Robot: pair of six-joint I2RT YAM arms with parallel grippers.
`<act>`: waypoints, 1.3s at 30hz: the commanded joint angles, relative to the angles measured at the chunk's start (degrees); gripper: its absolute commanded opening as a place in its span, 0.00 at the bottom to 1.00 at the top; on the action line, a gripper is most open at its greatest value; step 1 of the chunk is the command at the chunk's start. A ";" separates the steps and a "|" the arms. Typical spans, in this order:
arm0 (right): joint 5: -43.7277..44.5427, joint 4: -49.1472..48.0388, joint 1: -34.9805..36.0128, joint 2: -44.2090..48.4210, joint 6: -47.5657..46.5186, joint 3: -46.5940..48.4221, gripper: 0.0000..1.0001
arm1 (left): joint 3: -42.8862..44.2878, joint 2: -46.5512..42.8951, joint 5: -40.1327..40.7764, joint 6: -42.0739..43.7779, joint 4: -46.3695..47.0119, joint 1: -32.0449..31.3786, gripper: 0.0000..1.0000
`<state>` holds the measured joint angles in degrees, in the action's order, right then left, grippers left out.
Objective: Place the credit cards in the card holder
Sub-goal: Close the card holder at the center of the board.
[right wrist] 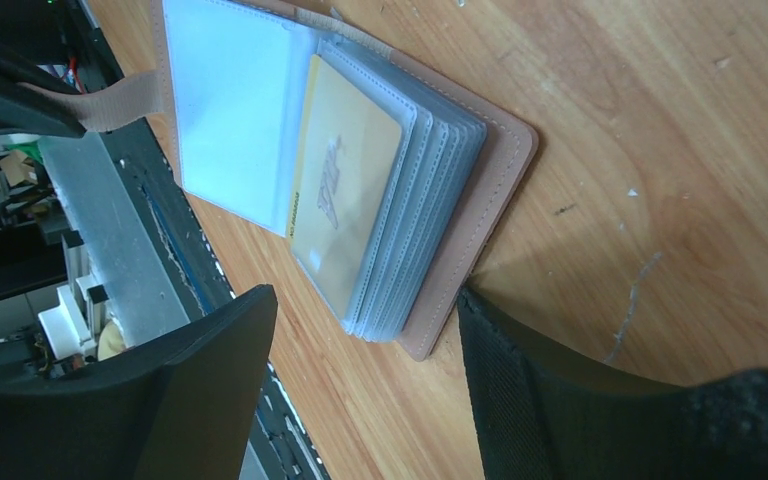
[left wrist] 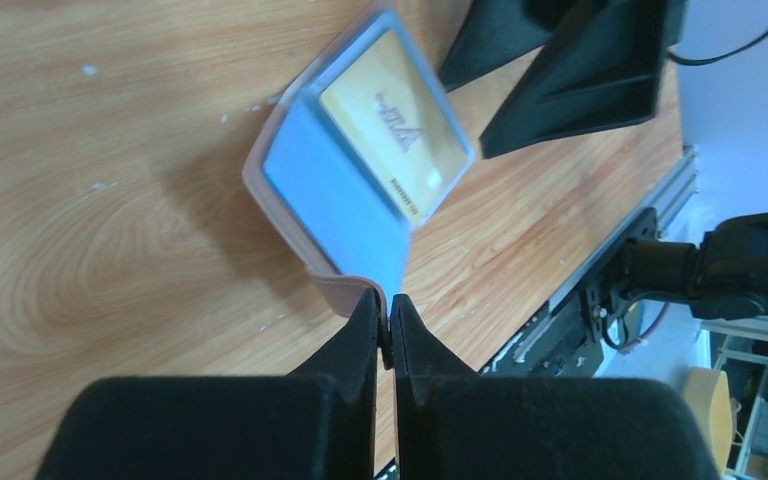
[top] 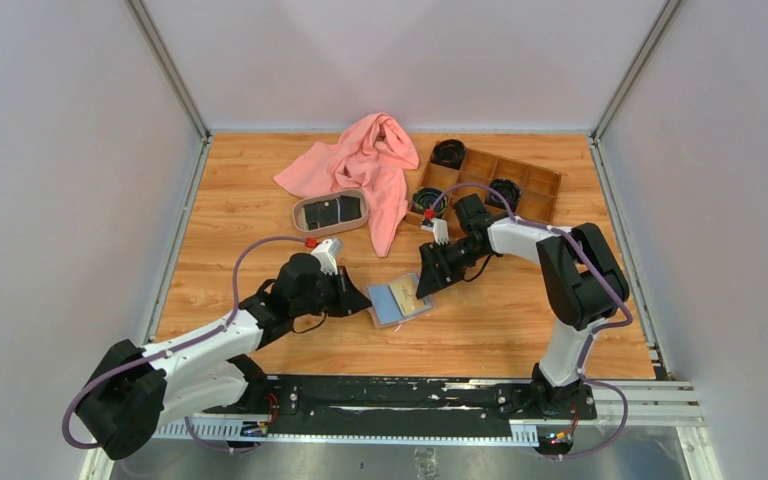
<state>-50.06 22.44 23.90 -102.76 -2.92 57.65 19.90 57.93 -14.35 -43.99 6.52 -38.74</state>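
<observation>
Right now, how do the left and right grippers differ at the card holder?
The left gripper is shut, pinching the card holder by its strap; the right gripper is open and holds nothing. The left sits at the strap side, the right at the opposite edge near the gold card. Only the right is low at the holder; the left is raised.
</observation>
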 commanded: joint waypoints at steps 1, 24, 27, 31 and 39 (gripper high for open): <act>-0.83 1.28 1.06 -2.52 0.69 0.23 0.71 | 2.57 0.63 -3.31 -1.04 4.14 0.25 0.00; -0.22 1.56 0.81 -1.54 0.83 1.11 0.67 | 12.17 11.24 -8.25 -1.71 9.48 0.16 0.00; 2.08 2.80 -0.34 0.80 -0.68 1.88 0.68 | 14.42 15.69 -8.99 -2.22 11.20 0.09 0.00; 3.93 3.29 -2.14 3.75 -2.33 1.82 0.69 | 16.57 22.13 -10.22 -4.26 15.45 -0.06 0.00; 0.78 8.54 -5.74 5.19 -10.15 3.59 0.68 | 22.68 34.67 -9.29 -7.32 20.16 -2.22 0.00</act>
<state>-47.77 25.71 20.21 -99.24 -6.90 59.57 39.70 87.55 -23.83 -49.54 22.68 -39.79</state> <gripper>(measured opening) 0.685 0.022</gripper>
